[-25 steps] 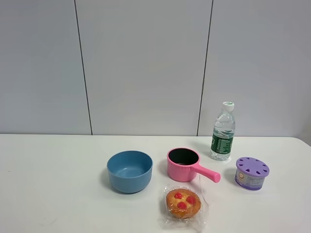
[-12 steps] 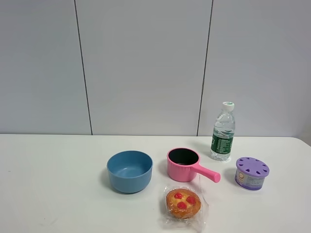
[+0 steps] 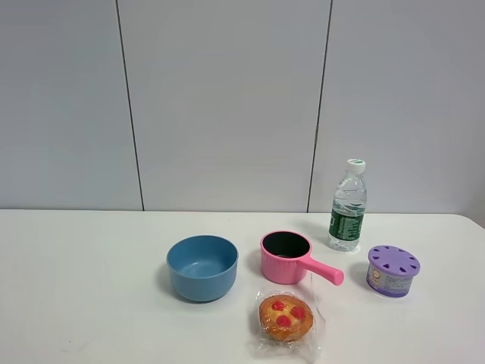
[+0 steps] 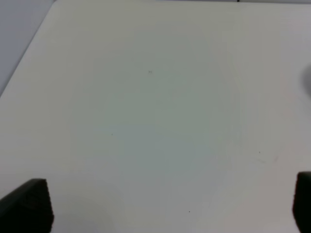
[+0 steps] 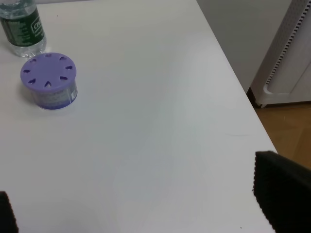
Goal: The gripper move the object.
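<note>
Wrapped tart (image 3: 286, 318) sits untouched near the pink saucepan (image 3: 286, 257) (blue bowl (image 3: 202, 267) further left); both grippers' jaws spread wide.

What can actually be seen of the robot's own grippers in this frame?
Very little. The left gripper shows only two blocky matte black fingers. The right gripper shows similar black fingers. No arms, cables or markings appear, and the high view shows neither.

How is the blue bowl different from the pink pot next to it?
The blue bowl has no handle; the pink saucepan has one, pointing toward the purple-lidded container. The bowl looks wider, and blue inside; the saucepan is dark inside. Both stand upright and look empty on the white table.
</note>
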Robot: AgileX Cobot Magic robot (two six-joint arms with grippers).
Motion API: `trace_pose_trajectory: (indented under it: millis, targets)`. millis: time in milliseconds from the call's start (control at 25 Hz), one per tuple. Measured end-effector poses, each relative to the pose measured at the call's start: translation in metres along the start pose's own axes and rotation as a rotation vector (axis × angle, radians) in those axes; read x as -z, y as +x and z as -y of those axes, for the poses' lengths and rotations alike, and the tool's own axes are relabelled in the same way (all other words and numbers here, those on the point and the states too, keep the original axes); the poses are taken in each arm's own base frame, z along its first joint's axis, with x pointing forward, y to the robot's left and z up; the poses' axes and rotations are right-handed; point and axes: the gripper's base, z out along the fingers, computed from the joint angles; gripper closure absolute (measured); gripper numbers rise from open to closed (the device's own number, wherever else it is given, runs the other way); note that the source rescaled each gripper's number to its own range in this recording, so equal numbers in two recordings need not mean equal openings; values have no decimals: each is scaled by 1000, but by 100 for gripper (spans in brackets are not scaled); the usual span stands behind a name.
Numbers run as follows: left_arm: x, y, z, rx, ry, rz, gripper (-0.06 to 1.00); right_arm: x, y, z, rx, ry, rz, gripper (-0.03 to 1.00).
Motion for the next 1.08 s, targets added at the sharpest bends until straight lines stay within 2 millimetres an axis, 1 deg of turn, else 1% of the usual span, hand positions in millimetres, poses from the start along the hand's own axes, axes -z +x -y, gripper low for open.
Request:
trace_pose_trajectory:
  millis: [1080]
  targets:
    - [0,0,0,-1,-2,0,-6,0,0,0,0,0,0,-3]
